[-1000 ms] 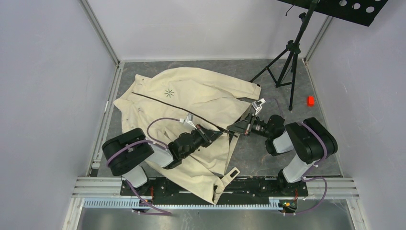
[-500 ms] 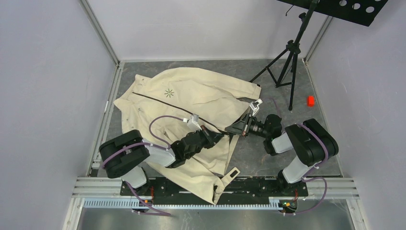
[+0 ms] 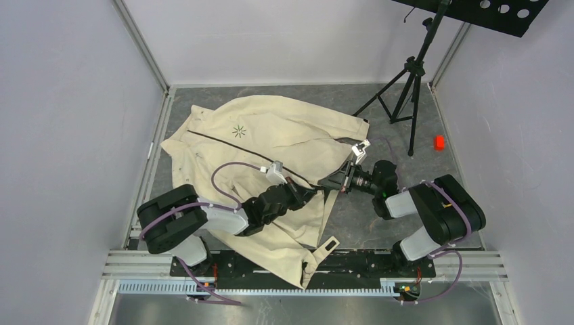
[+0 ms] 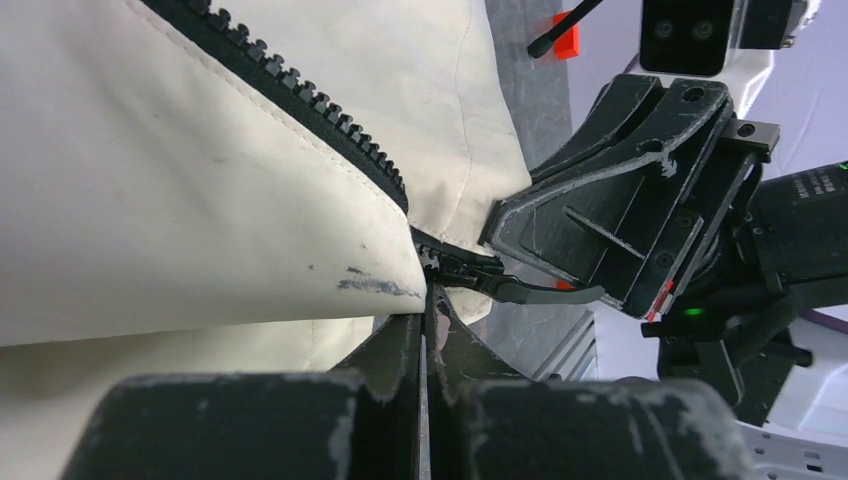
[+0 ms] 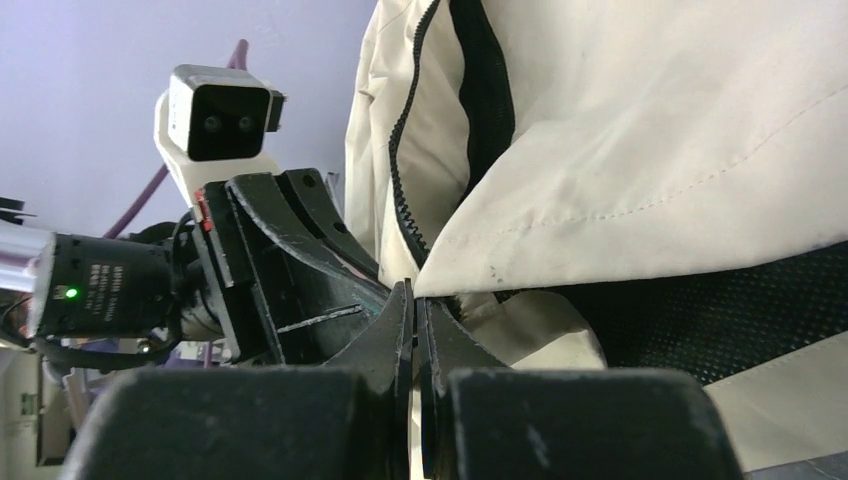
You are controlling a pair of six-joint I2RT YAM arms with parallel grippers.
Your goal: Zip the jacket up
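Note:
The cream jacket (image 3: 271, 139) lies spread on the grey table, with its black starburst logo (image 3: 238, 131) at the far left. Its dark zipper line (image 3: 223, 143) runs toward the grippers. Both grippers meet at the zipper's lower end. My left gripper (image 3: 313, 192) is shut on the jacket's hem just below the zipper slider (image 4: 462, 270), whose pull tab (image 4: 545, 293) sticks out free. My right gripper (image 3: 327, 183) is shut on the hem corner of the other front panel (image 5: 620, 150). The dark lining (image 5: 720, 310) shows beneath that panel. Open zipper teeth (image 4: 300, 100) run up from the slider.
A black tripod (image 3: 406, 88) stands at the back right and a small red object (image 3: 439, 142) lies on the table near it. The jacket's lower flap with a strap (image 3: 328, 245) hangs over the metal rail (image 3: 420, 261) at the near edge. Walls close in both sides.
My left gripper has stayed almost in place. The right arm's elbow has shifted slightly right. Both stay shut on the jacket.

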